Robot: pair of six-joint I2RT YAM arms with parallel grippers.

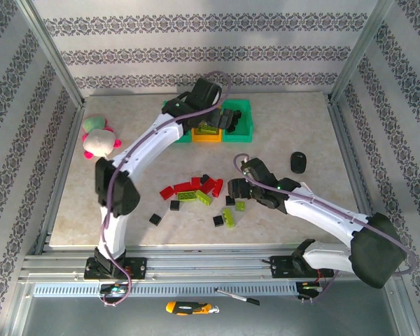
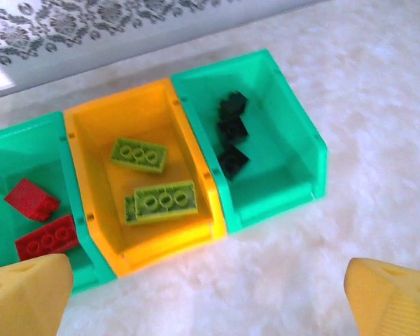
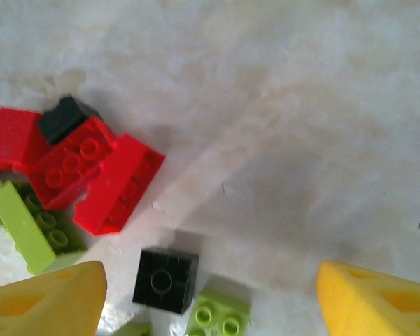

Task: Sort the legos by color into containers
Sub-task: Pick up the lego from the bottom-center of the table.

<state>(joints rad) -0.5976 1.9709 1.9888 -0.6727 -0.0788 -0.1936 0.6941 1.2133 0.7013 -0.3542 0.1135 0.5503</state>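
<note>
Nearest the arm bases, loose legos (image 1: 185, 189) lie scattered across the middle of the worktop (image 1: 301, 126), red, lime and black mixed. The right pincer (image 3: 211, 297) hangs low over the pile's 3 o'clock end, its jaws spread wide and holding nothing. Between them in the wrist view sits a black brick (image 3: 165, 280), with a lime brick (image 3: 217, 316) just beside it at 4 o'clock; red bricks (image 3: 91, 171) lie toward 10 o'clock. The step in hand looks like a pick. The black brick seems the likely target, and the next move calls for dropping straight down and closing on it alone, without catching the lime neighbour.

Farther off, at the worktop's 12 o'clock edge, the containers (image 2: 315, 161) stand in a row: the left green one holds red, the orange one lime, the right green one black. The left pincer (image 2: 208, 297) hovers above them, jaws wide apart and empty, so it seems free to fetch another brick. The sort looks under halfway done.
</note>
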